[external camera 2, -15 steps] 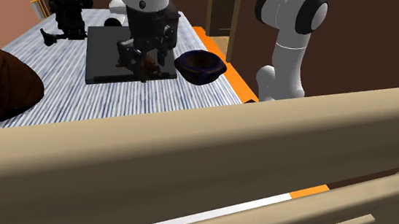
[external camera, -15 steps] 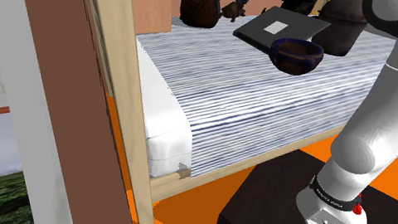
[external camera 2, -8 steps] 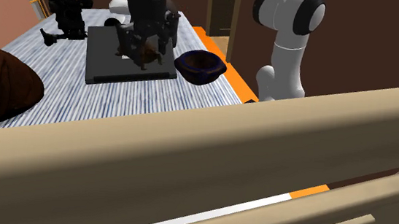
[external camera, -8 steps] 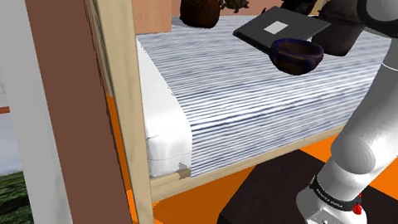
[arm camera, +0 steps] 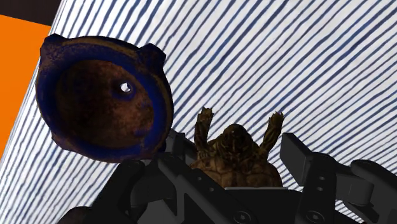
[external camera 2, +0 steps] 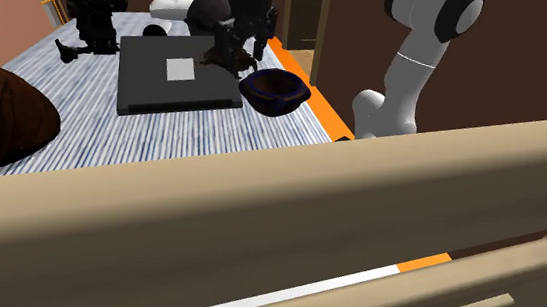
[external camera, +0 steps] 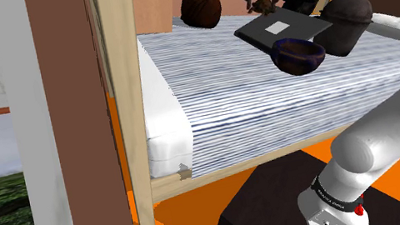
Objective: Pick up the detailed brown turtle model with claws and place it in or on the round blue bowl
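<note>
Pinching the brown turtle (arm camera: 234,162) in our pincer (arm camera: 236,149), we are hovering above the striped bed (arm camera: 286,63), with the blue bowl (arm camera: 162,95) just beside and below. We are holding it high, we judge, so it clears the rim.

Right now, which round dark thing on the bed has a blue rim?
The hollow bowl beside the gripper holding the turtle; the brown lump and the dark jar show no blue.
</note>
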You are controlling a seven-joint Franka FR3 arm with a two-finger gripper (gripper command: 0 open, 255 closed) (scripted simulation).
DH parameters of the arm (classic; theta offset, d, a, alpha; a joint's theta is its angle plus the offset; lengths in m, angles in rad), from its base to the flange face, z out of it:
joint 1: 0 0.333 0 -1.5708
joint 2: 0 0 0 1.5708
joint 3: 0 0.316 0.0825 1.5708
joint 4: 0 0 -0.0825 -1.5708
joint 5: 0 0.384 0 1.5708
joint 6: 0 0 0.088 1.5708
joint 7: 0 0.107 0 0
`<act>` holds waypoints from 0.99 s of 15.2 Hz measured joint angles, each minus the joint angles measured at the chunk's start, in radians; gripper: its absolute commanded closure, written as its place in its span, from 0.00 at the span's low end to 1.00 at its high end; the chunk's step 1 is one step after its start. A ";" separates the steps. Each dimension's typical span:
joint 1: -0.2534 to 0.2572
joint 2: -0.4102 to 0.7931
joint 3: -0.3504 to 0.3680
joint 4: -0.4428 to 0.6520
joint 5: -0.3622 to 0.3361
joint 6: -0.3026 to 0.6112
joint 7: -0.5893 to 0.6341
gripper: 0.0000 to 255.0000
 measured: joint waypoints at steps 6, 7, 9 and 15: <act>-0.010 -0.231 -0.068 -0.212 0.021 0.002 -0.085 1.00; -0.010 -0.262 -0.078 -0.236 0.021 -0.002 -0.098 1.00; -0.012 -0.324 -0.103 -0.281 0.017 -0.013 -0.129 1.00; -0.012 -0.445 -0.145 -0.410 0.006 0.001 -0.171 1.00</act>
